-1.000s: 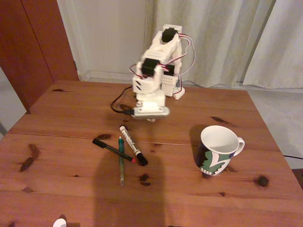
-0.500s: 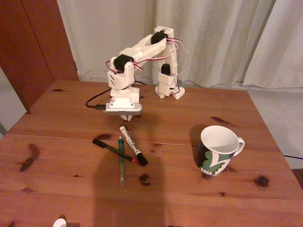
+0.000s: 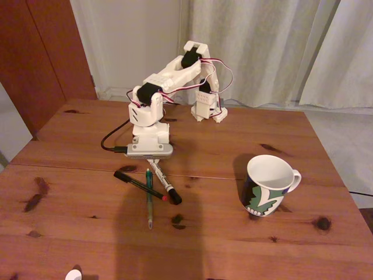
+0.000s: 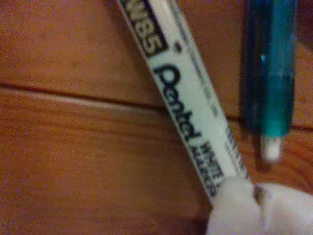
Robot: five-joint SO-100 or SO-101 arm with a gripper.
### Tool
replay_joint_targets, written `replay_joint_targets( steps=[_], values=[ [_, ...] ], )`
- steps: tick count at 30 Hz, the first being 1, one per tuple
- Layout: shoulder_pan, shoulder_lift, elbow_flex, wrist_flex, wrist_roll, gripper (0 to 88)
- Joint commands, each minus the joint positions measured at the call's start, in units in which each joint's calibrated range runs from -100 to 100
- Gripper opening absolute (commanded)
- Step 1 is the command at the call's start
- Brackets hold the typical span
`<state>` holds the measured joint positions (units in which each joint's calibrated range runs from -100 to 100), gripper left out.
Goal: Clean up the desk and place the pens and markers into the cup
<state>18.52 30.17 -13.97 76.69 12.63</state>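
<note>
Arm came lower w/ jaws over white marker at 9 o'clock of cup; jaws' state unclear; next: grip marker.

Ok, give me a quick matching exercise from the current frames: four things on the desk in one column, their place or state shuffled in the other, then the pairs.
Things:
1. white marker
2. green pen
3. black pen
4. cup

Places or states:
A. upright and empty, right side of the fixed view
B. far end under the gripper
C. red tip, lying across the green pen
D. points toward the near edge

Pairs: 1-B, 2-D, 3-C, 4-A
</note>
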Motion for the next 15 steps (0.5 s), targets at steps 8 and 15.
replay_joint_targets(
  steps=[8, 15],
  values=[
    [-3.6, 0.2, -3.6, -0.3, -1.6, 0.8],
    [-3.6, 0.2, -3.5, -0.3, -1.5, 0.9]
  ],
)
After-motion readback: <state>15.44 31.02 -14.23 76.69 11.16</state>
